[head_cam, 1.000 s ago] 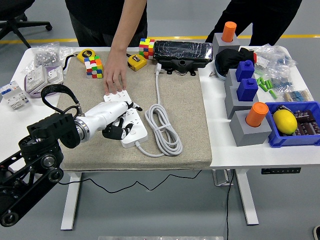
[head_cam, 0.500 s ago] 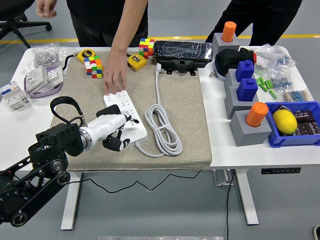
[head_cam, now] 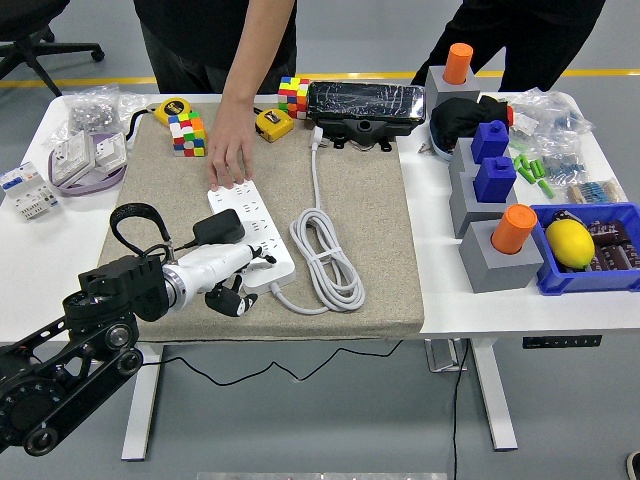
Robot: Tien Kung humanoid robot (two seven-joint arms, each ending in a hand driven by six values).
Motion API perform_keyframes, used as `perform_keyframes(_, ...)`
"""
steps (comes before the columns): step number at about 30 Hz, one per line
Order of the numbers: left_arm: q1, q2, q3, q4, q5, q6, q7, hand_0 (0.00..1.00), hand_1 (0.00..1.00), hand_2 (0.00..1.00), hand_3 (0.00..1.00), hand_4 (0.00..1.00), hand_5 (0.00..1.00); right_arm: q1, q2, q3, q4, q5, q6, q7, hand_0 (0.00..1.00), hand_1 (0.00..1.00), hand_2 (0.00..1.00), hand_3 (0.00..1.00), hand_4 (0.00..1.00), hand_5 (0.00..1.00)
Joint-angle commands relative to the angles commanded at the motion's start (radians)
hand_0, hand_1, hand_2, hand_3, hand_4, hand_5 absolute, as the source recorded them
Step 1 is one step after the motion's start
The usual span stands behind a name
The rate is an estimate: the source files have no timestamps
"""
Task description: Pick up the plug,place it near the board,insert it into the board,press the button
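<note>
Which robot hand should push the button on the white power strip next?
The left hand, probably. It is already beside the near end of the white power strip, next to the black plug. No right hand shows. A person's hand steadies the far end.

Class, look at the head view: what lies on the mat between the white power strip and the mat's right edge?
In the head view, the coiled white cable lies between the power strip and the mat's right edge.

Person (head_cam: 240, 40): cut off at top edge, above power strip (head_cam: 252, 235).
Strip's far end: covered by person's hand (head_cam: 229, 150).
Chair (head_cam: 40, 40): cropped, top left.
</note>
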Motion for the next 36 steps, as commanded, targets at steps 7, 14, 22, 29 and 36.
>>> perform_keyframes(7,-0.004,0.001,-0.002,0.011,0.0,0.001,-0.005,0.169,0.018,0.137,0.877,0.534,0.002,0.001,-0.002,0.0,0.0,0.001,0.0,-0.001,0.822,0.792,0.774,0.796,0.998,0.998)
perform_keyframes(14,0.0,0.004,0.004,0.017,-0.003,-0.003,-0.007,0.169,0.018,0.138,0.875,0.538,0.002,-0.001,-0.002,-0.002,0.0,0.001,0.0,-0.001,0.822,0.792,0.774,0.796,0.998,0.998)
perform_keyframes(22,0.001,0.005,0.004,0.024,-0.003,0.001,-0.011,0.169,0.016,0.135,0.867,0.521,0.002,-0.001,-0.002,-0.006,0.0,0.004,0.0,0.0,0.822,0.793,0.774,0.796,0.998,0.998)
perform_keyframes(29,0.003,0.007,0.009,0.03,-0.004,0.002,-0.014,0.17,0.015,0.135,0.863,0.521,0.002,-0.004,-0.002,-0.006,0.0,0.005,0.0,-0.002,0.822,0.793,0.774,0.796,0.998,0.998)
perform_keyframes(36,0.005,0.008,0.015,0.035,-0.002,0.002,-0.015,0.172,0.014,0.134,0.861,0.516,0.002,-0.006,-0.003,-0.012,0.0,0.009,0.001,-0.002,0.822,0.793,0.774,0.796,0.998,0.998)
